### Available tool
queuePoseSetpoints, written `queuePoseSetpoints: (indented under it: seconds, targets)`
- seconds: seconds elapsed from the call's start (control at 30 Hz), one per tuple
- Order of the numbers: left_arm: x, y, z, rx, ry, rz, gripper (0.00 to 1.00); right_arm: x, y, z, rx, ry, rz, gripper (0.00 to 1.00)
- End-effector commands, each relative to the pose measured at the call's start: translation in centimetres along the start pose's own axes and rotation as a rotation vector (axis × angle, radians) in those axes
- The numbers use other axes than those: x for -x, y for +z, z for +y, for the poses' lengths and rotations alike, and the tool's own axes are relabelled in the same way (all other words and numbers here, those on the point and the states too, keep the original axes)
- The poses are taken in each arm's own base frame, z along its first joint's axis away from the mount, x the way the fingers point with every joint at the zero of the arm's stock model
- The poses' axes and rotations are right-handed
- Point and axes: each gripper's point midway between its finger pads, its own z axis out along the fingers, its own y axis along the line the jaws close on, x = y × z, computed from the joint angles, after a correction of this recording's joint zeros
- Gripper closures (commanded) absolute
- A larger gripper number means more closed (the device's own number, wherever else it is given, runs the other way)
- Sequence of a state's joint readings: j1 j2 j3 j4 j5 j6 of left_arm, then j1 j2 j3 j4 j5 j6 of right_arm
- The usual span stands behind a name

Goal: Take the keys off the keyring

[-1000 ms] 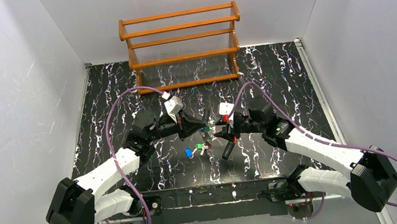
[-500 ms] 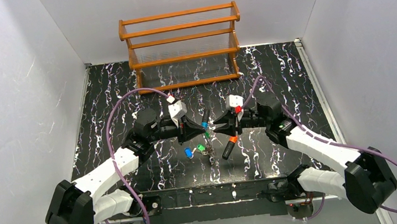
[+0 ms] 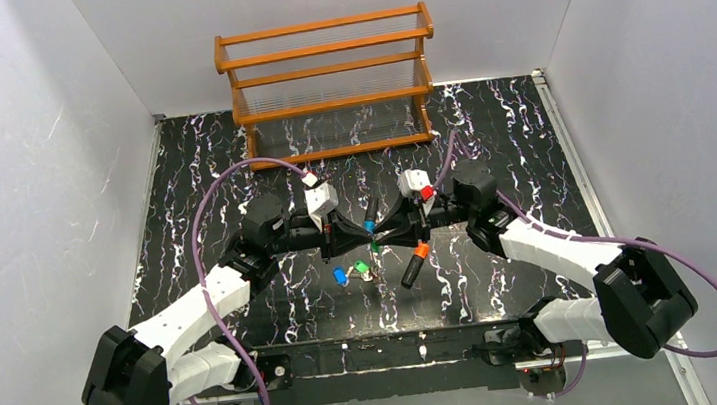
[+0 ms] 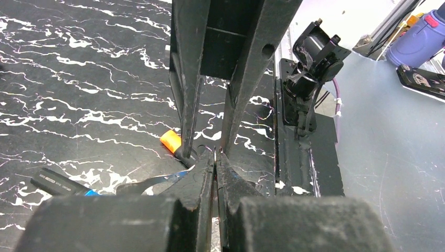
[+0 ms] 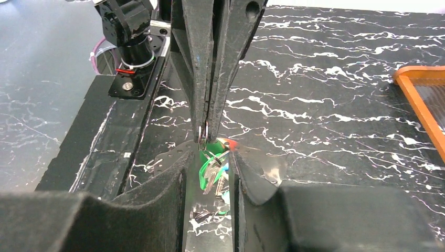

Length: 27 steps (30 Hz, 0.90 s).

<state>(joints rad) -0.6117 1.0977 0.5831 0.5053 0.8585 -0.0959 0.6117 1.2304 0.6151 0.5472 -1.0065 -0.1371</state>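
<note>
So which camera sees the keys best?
The right wrist view: the keys hang close up there, green heads and metal blades easy to see. The top view shows them only as tiny green and blue specks. In the left wrist view I can't spot them at all.

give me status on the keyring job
Left fingers shut on keyring. Right fingers open, straddling the hanging keys. Two black-handled tools lie close by.
</note>
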Motion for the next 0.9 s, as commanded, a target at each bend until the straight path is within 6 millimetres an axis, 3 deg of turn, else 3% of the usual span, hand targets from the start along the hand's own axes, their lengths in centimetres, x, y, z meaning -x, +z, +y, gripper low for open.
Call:
queuePoseSetpoints:
  seconds: [0.0,0.23,0.43,0.53,0.67,0.87]
  targets:
    - [2.8,-0.1,-0.9,-0.041,0.073,-0.050,1.00,2.6,0.8,0.1,0.058,-0.068,-0.061,0.63]
    - [2.9,-0.1,-1.0,-0.043,0.076,-0.054,1.00,2.3,1.1,0.3,0.076,-0.051,-0.058,0.72]
    - [2.7,-0.2,-0.6,-0.020,0.080,-0.054,0.99,2.5,1.1,0.3,0.076,-0.046,-0.055,0.90]
    - [2.5,-0.3,-0.3,0.003,0.089,-0.040,0.94,2.5,1.0,0.1,0.069,-0.040,-0.038,0.99]
    - [1.6,-0.9,0.5,0.049,0.118,0.035,0.85,2.1,0.7,-0.1,0.035,-0.017,0.016,0.99]
    - [2.0,-1.6,1.1,0.093,0.184,0.103,0.67,2.0,-0.5,-0.9,-0.036,-0.008,0.148,0.99]
